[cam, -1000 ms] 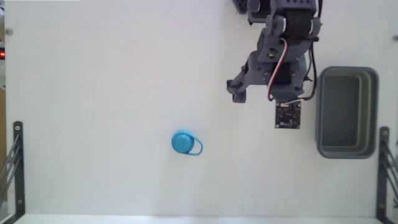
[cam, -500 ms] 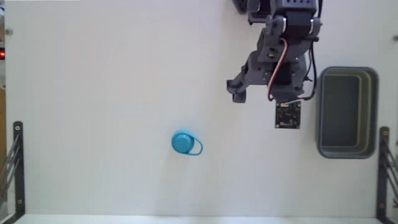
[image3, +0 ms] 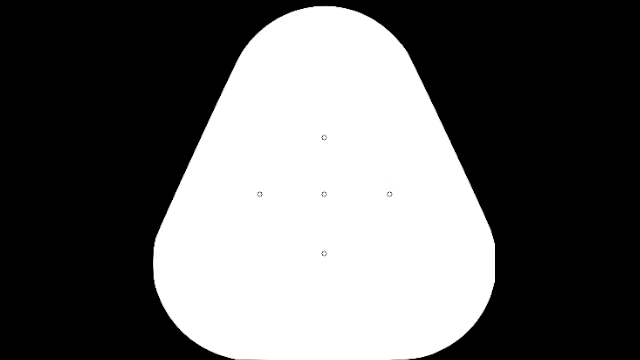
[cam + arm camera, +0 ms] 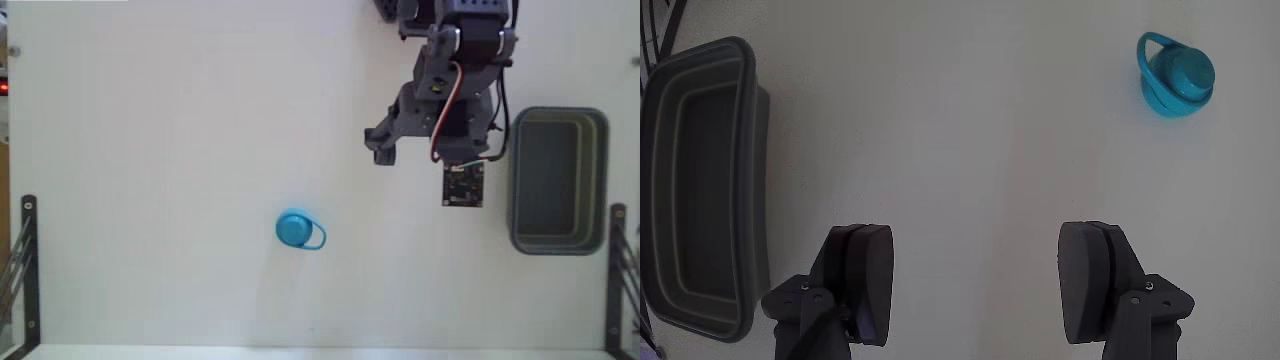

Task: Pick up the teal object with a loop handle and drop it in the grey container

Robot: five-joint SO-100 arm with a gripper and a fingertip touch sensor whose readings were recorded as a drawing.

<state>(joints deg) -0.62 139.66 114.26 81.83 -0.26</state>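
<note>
Fixed view: I see the teal object with a loop handle [image 4: 296, 230] alone mid-table, well left of the grey container [image 4: 557, 180] at the right edge. Wrist view: my gripper [image 4: 980, 270] is spread wide, empty, the teal object [image 4: 1176, 76] far right, the container [image 4: 700, 180] left.

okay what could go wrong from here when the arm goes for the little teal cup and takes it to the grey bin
The teal cup sits far off to one side of the open gripper, so a straight descent would probably miss it. It is small and round with a thin loop handle; fingers closing on the loop alone might flick or drop it. The grey bin lies on the arm's other side, so a loose grip may fail during the swing.
</note>
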